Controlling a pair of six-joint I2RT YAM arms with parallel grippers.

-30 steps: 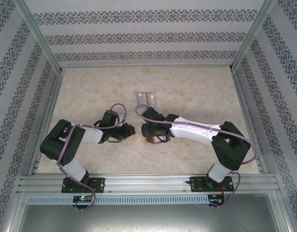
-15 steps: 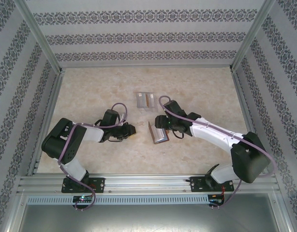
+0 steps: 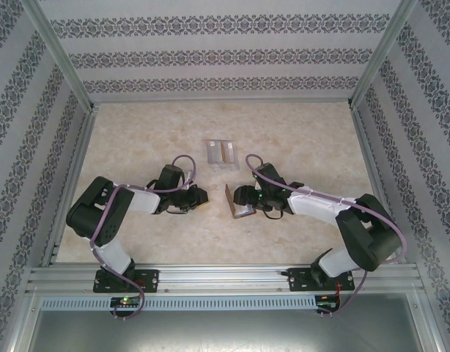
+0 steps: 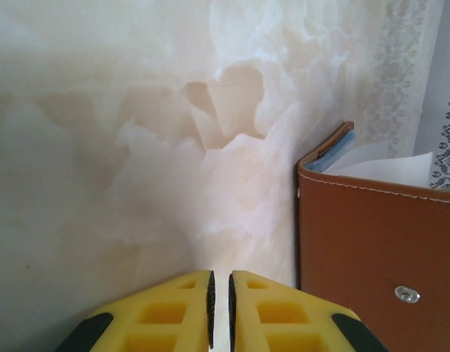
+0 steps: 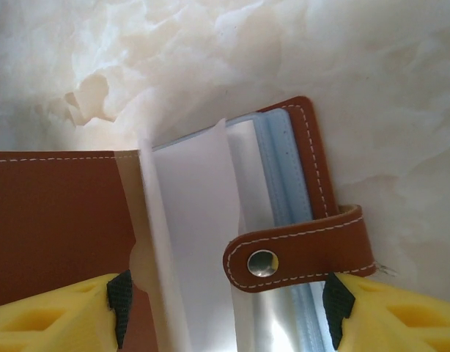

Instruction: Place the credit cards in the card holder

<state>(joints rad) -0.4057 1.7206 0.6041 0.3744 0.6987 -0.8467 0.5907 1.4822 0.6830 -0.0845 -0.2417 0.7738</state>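
Nearest me, my left gripper [image 4: 220,284] sits low over the table [image 3: 137,139], jaws pressed almost together with nothing between them. The holder [image 4: 371,242] stands just to its right, brown cover facing it. My right gripper [image 5: 226,301] is released, jaws spread wide on either side of the holder, which is partly open, its clear sleeves [image 5: 196,242] fanned and its strap [image 5: 305,246] loose. Farther back, mid-table, the cards [image 3: 220,152] lie flat together, apart from both grippers.
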